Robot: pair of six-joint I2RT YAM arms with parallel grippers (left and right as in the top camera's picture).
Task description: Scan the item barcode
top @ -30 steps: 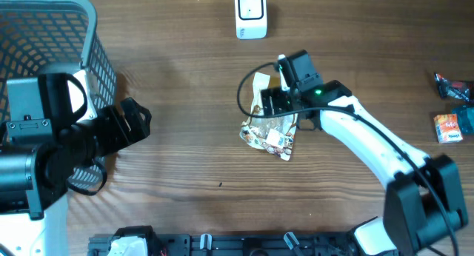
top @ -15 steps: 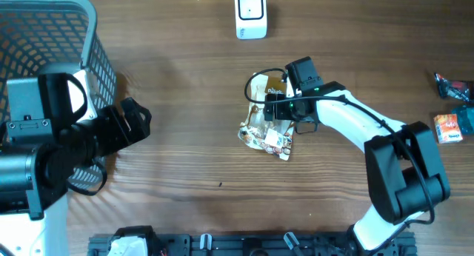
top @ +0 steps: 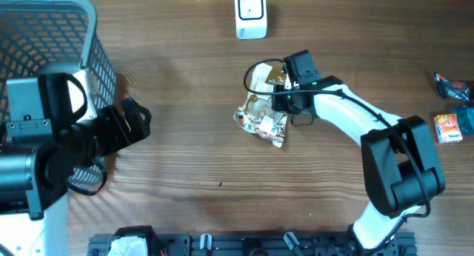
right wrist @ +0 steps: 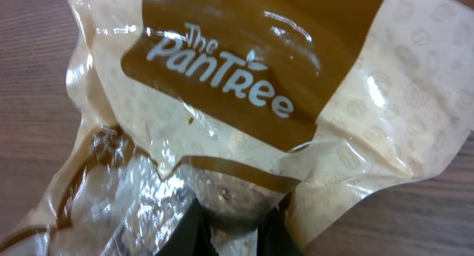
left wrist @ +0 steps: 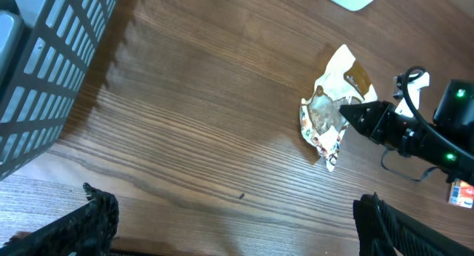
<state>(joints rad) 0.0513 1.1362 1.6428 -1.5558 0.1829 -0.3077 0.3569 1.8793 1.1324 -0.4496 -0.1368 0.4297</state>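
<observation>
Since a second ago the snack bag [top: 259,124] has slid a little to the left and toward the scanner [top: 251,13], dragged by the right arm [top: 348,117], whose jaws have drawn in from wide apart to a pinch. Those right jaws now clamp a fold of the bag's clear, crinkled end; the right wrist view shows the two dark fingers [right wrist: 194,228] close together with the plastic squeezed between them, just below the brown panel printed "The PanTree" (no barcode shows on this face). The bag [left wrist: 326,123] sits near the middle of the wooden surface [top: 185,160], on the near side of the white scanner and apart from it, and well apart from the grey basket [top: 44,27] at the far left corner. Beside that basket hangs the left arm [top: 89,134], its left jaws spread wide with nothing between them. Two small packets [top: 452,126] lie at the right edge, well away from the bag.
</observation>
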